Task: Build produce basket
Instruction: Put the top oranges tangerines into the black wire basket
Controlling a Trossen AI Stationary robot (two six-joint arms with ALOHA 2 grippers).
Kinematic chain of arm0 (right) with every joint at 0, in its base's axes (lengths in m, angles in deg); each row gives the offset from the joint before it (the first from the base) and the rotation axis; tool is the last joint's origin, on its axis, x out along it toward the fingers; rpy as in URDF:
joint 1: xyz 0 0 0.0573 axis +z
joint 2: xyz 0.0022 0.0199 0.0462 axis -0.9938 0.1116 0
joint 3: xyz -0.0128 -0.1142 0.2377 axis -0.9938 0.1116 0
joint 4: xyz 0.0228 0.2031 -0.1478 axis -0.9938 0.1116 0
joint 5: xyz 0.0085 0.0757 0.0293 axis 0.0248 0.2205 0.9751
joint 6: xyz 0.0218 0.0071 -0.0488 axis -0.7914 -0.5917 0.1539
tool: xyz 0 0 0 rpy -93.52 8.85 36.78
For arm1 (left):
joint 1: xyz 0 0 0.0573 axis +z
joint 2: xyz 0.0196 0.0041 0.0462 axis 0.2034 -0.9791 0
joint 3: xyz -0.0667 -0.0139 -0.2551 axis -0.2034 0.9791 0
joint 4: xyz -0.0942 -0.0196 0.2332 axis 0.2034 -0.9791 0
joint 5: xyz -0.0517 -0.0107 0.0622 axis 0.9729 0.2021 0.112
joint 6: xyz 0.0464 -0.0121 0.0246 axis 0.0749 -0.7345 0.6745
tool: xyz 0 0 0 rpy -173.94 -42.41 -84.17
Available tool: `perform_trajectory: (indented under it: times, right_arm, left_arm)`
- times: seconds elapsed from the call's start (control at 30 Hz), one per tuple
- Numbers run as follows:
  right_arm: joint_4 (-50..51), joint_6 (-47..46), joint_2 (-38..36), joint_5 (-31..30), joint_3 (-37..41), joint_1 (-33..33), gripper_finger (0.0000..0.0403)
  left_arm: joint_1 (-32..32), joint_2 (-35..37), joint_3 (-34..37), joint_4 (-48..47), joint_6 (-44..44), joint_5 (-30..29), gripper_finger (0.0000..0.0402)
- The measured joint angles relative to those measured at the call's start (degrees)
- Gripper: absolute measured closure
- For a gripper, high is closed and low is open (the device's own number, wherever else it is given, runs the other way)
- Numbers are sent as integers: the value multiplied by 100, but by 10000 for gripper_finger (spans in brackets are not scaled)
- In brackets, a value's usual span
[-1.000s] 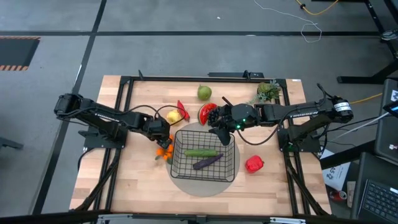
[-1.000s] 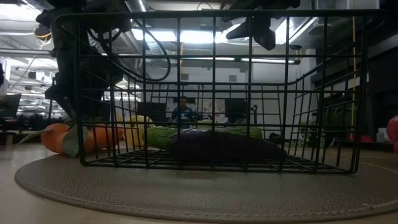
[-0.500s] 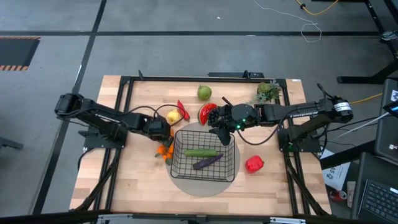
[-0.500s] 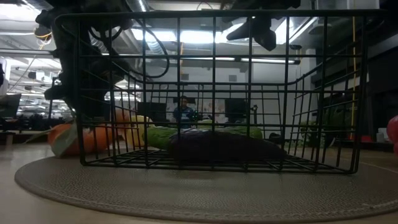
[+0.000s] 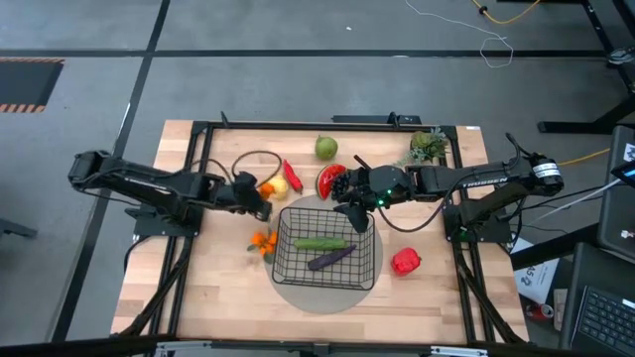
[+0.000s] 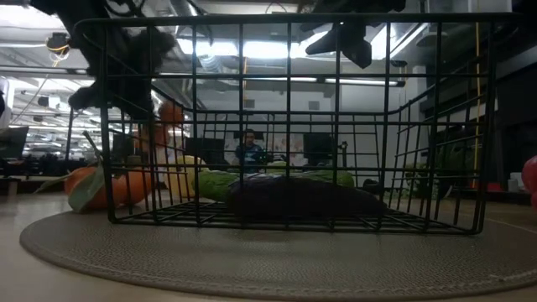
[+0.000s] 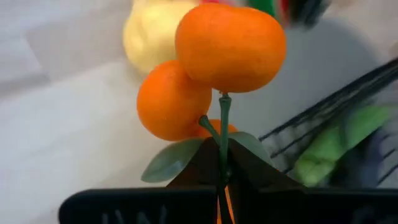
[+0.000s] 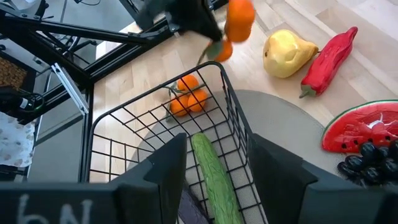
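Partly behind basket [image 6: 285, 117] mesh, oranges [image 7: 211, 68] in left gripper [image 7: 219, 163].

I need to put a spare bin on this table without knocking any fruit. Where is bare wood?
The table is bare along its near edge, left and right of the grey mat. The far left corner is also free. Crowded: the far middle, with the pear, chili and watermelon slice, and around the basket.
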Motion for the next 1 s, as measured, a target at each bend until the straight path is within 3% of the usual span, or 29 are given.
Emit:
perform_trajectory:
  times: [0.13, 0.3, 0.4, 0.57, 0.7, 0.87, 1.0]
  right_arm:
    - [-4, 0, 0, 0, 0, 0, 231]
    - [-35, 28, 2, -2, -2, 0, 231]
    - [-39, 149, 3, -4, -4, 0, 231]
    - [-28, 245, 4, -4, -4, 0, 231]
    - [-26, 238, 4, -4, -4, 0, 231]
    - [-38, 212, 4, -4, -4, 0, 231]
    - [-63, 210, 4, -12, -3, 0, 231]
  left_arm:
    - [-11, 553, 0, 210, 70, -553, 399]
    - [-39, 1037, 0, 1575, 1030, -758, 400]
    - [-86, 1104, -2, 2819, 2026, -296, 401]
    - [-202, 985, -15, 4759, 3180, 1242, 399]
    - [-358, 744, -9, 5250, 3806, 2250, 399]
    - [-618, 373, -7, 5271, 4501, 2446, 399]
    - [-743, -10, -2, 5496, 5060, 2082, 399]
